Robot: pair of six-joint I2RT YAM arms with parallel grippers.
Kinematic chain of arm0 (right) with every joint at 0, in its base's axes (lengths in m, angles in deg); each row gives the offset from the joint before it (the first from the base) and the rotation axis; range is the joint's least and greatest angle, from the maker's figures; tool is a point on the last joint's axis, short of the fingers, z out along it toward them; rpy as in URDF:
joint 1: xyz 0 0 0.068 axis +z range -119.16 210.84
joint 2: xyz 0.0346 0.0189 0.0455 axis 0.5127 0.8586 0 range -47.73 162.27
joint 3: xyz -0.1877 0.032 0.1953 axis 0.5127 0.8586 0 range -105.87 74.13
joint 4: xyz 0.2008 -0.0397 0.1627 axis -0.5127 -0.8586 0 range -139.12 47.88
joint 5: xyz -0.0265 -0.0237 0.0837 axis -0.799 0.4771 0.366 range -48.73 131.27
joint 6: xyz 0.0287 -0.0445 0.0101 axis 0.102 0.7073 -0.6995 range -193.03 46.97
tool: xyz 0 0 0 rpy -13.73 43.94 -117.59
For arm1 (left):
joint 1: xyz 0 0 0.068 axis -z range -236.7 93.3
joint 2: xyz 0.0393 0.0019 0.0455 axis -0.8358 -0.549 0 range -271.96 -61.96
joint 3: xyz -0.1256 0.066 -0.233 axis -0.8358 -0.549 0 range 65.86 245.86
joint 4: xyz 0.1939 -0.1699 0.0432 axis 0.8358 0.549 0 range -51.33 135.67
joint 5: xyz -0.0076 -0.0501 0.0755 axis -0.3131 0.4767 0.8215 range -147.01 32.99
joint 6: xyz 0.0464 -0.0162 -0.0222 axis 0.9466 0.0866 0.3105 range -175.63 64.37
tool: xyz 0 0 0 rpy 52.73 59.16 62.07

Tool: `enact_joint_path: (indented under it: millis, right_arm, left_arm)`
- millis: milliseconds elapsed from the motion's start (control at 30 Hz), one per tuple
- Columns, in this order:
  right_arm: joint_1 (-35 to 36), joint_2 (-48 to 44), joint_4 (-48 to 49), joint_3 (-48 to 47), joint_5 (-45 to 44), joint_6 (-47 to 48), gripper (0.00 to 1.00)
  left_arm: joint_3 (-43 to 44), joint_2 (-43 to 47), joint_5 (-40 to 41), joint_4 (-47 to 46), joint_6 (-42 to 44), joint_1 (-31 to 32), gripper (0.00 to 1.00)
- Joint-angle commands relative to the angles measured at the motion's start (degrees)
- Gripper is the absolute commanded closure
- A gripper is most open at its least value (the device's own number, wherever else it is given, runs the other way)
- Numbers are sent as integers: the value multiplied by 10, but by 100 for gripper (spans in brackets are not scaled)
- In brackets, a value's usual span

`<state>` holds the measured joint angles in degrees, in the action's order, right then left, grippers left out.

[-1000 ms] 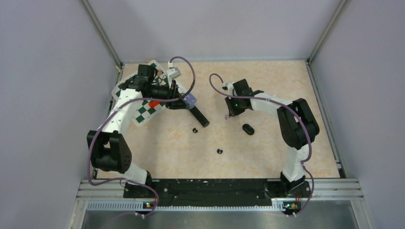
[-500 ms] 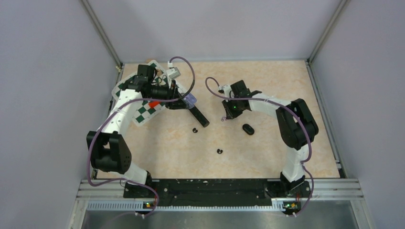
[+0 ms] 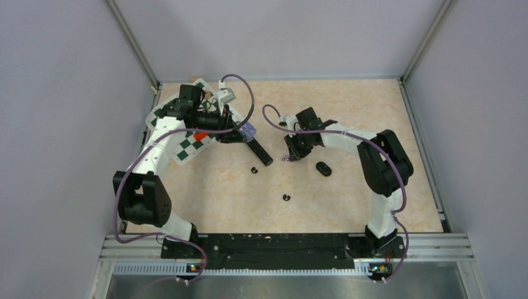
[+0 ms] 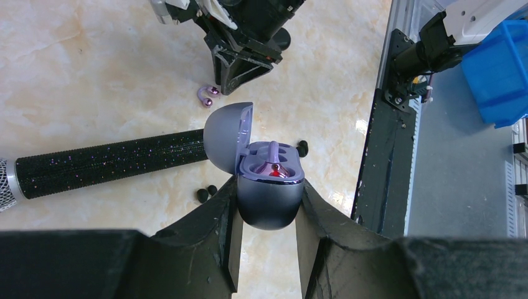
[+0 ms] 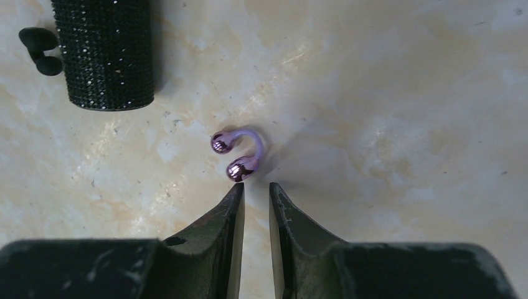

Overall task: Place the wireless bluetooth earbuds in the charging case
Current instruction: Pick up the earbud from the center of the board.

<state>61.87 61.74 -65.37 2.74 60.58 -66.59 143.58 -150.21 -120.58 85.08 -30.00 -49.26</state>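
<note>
In the top view, the left hand point(image 3: 244, 131) sits at upper centre-left of the frame, closed around a purple charging case point(image 3: 249, 129). Just below it a black microphone point(image 3: 260, 151) lies slanted on the counter point(image 3: 348, 112), its handle end toward the centre. The right hand point(image 3: 290, 156) is lowered at mid-frame, near that handle end. A black oval case point(image 3: 322, 168) lies just to its lower right. One black earbud point(image 3: 254, 169) lies below the microphone's end, and another black earbud point(image 3: 286, 197) sits nearer the bottom centre. A checkered board point(image 3: 185, 147) lies under the left arm.

In the left wrist view, the two fingers point(image 4: 224, 215) clamp the case's base from both sides. Its lid stands open to the left, and one pale purple bud point(image 4: 273, 163) sits inside with a red glow beside it. Above the lid, a loose purple earbud point(image 4: 207, 94) rests on the counter just beside the right hand's tips.

In the right wrist view, the right hand's jaws stand a narrow gap apart, with nothing between them. The loose purple earbud lies just beyond the tips, close to the left one. Whether it touches I cannot tell. The microphone's handle end fills the upper left.
</note>
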Motion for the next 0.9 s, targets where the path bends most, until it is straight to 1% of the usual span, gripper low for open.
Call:
enact_joint_path:
  millis: [0,167,333,467,567,700,867]
  right_arm:
    - [21,1,-9,-32,38,9,80]
    - [20,-17,-15,-43,48,12,80]
    - [-26,-22,-27,-78,89,6,81]
    - [-49,10,-33,-119,78,8,82]
    - [-50,49,-37,-142,87,7,78]
    - [-48,102,-36,-165,100,-15,75]
    - [-39,120,-36,-163,101,-20,72]
  left_arm:
    - [-3,21,-12,-17,1,1,100]
    - [-4,22,-10,-16,4,1,100]
    - [-4,24,-9,-15,6,1,100]
    - [-3,23,-5,-15,7,1,100]
    - [-2,22,-3,-15,6,1,100]
    - [-3,20,-3,-15,7,1,100]
    - [-3,18,-4,-16,8,1,100]
